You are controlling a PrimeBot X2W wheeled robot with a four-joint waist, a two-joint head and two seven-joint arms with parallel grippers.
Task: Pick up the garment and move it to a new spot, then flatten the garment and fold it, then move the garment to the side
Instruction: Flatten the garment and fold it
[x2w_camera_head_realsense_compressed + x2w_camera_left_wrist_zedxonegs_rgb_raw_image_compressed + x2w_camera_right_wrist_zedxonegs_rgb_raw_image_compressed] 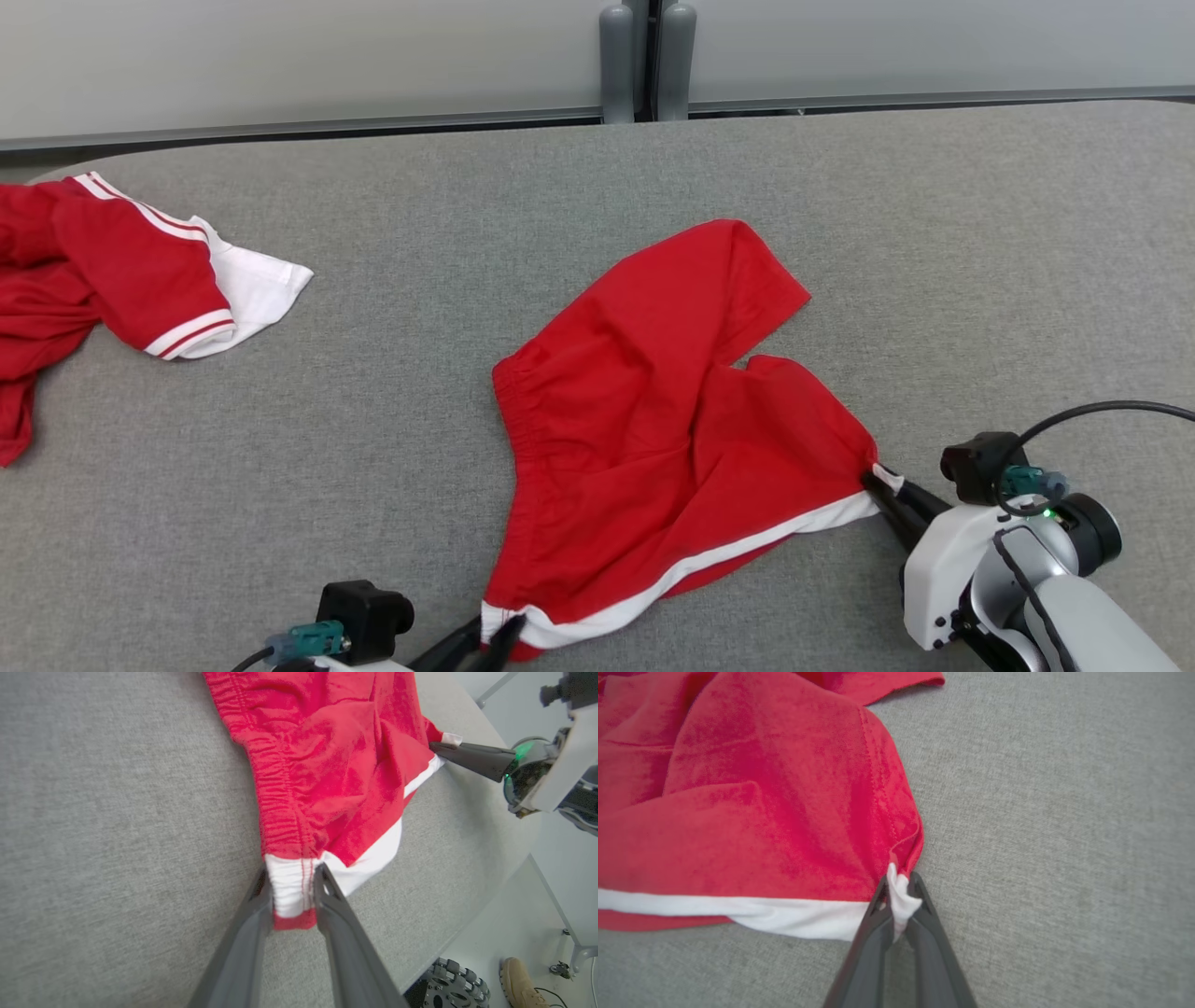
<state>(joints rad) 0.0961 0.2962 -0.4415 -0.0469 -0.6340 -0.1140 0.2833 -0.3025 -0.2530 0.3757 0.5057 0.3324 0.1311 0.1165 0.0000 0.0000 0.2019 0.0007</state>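
Red shorts (653,411) lie near the middle of the grey fabric-covered table (373,467), toward the robot's edge. One leg reaches away from the robot and the elastic waistband faces left.

Left gripper (495,639): fingers closed to a narrow gap on the corner where the waistband meets the white side stripe. The left wrist view shows white cloth pinched between them (292,877).

Right gripper (882,485): fingers nearly together on the other end of the same stripe, at the leg hem. A tuft of white sticks up between the tips (899,884).

The stripe runs fairly straight between the two grips, though the cloth above it is creased and partly doubled over.

Reading: holding both ends of one side seam keeps that edge stretched, so a lift or drag should open the shorts rather than bunch them. This fits the pick-up and move, or early flattening. No fold made yet.

A second red garment with white trim (112,271) lies crumpled at far left, well apart.
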